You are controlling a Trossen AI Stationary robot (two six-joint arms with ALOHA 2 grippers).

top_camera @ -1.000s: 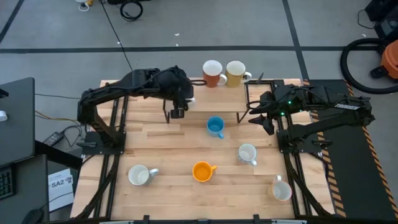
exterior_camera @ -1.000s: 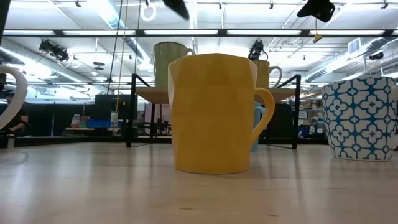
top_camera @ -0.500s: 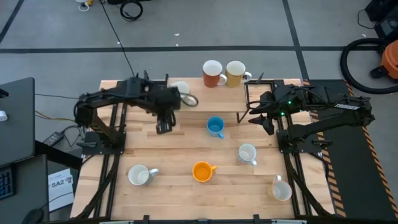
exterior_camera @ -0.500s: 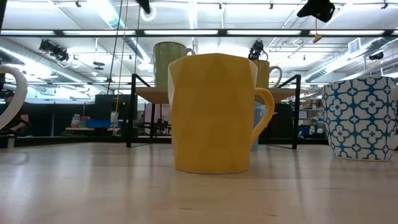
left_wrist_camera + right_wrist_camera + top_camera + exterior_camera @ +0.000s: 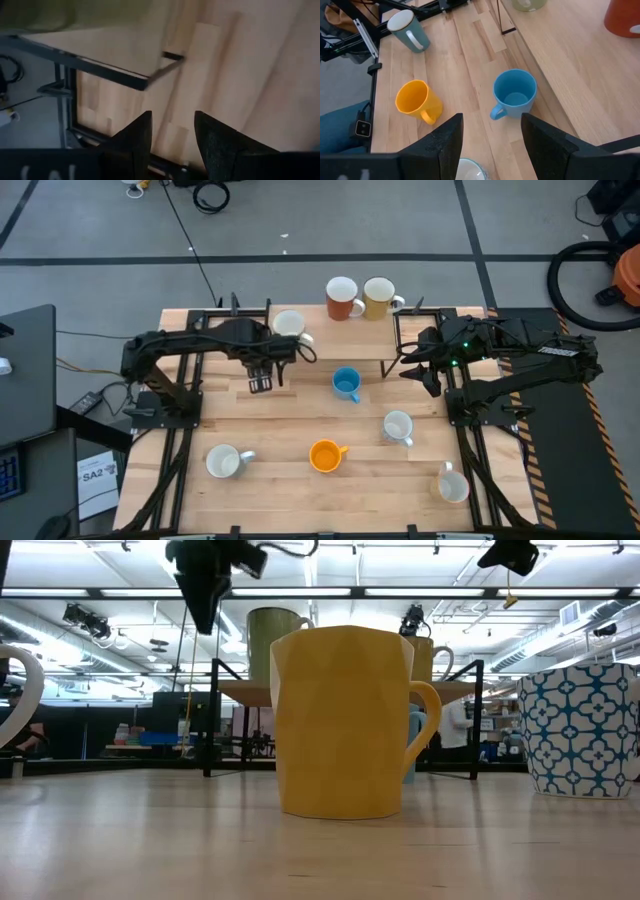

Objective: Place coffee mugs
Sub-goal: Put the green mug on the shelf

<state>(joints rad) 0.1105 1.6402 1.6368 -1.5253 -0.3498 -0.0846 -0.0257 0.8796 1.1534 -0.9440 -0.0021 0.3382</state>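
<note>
Beside the table (image 5: 290, 395), a "SA2" label (image 5: 92, 474).

Three mugs on raised shelf (image 5: 330, 330) at top centre: (image 5: 289, 324), (image 5: 341, 296), (image 5: 378, 296). One mug (image 5: 346, 383) mid-frame just below shelf. Four across lower table: (image 5: 223, 462), (image 5: 325, 455), (image 5: 398, 426), (image 5: 453, 484).

We see a pale wooden worktop (image 5: 280, 430) with a raised shelf (image 5: 330, 332) along its far edge. A white paper label (image 5: 96, 484) lies on a dark desk beside it.
</note>
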